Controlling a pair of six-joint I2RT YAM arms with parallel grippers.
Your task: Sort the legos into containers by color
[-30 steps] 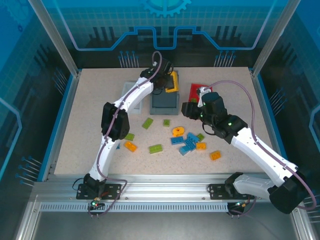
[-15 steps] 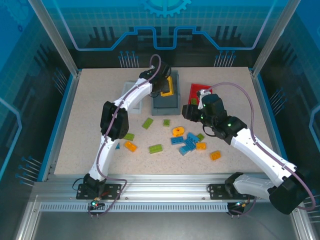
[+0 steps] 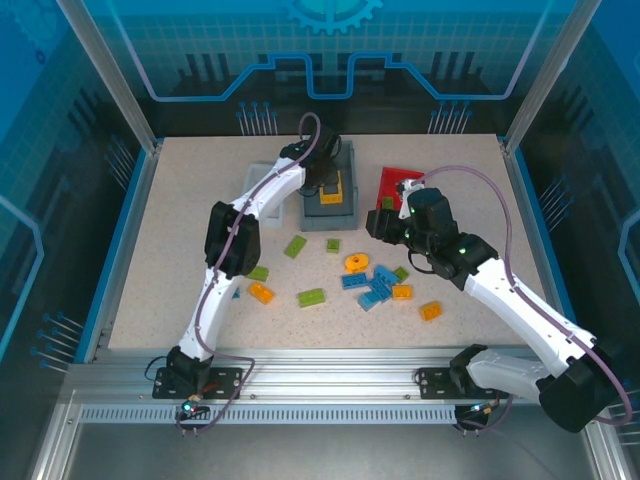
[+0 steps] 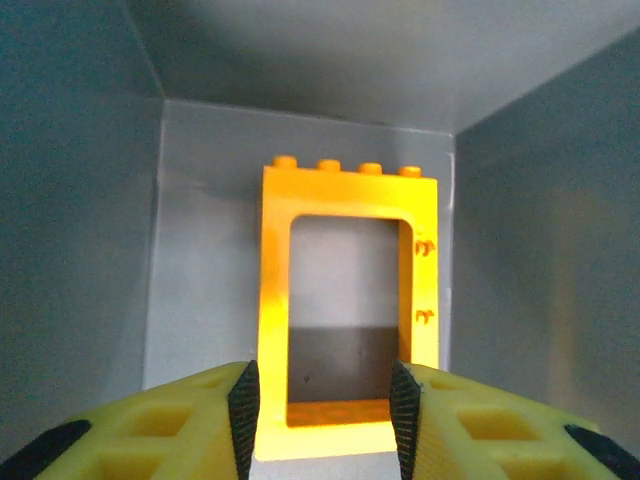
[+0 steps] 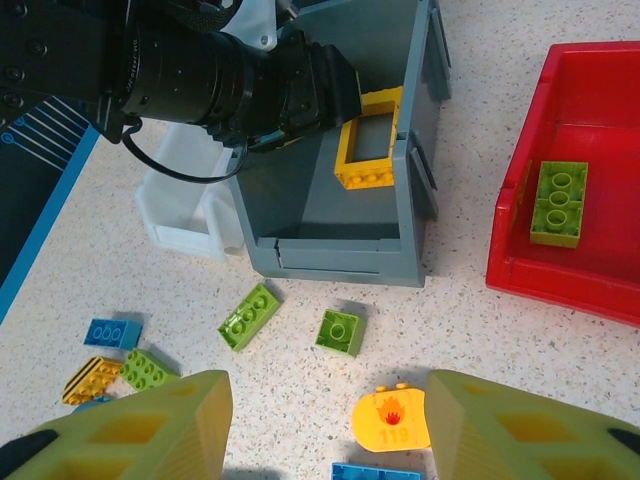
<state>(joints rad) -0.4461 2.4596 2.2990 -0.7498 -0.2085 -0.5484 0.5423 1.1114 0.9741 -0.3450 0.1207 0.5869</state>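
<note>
A rectangular yellow frame [image 4: 275, 300] lies inside the dark grey bin [image 3: 330, 211], with my left gripper [image 4: 324, 415] just above its near end. The jaws stand apart and grip nothing; the frame [image 5: 366, 176] rests in the bin. My right gripper [image 5: 325, 400] hangs open over the table, above a green square brick [image 5: 340, 332] and the round yellow piece [image 5: 393, 418]. One green brick [image 5: 557, 203] lies in the red bin [image 5: 590, 90]. The white bin [image 5: 185, 215] sits left of the grey one.
Loose legos lie in front of the bins: green ones [image 3: 295, 246] [image 3: 311, 297], blue ones [image 3: 375, 290], orange ones [image 3: 261, 292] [image 3: 431, 311]. The left arm [image 3: 255, 200] stretches across the white bin.
The left gripper lowered the yellow frame into the grey bin and opened; the frame now lies on its own. The right gripper barely moved.
</note>
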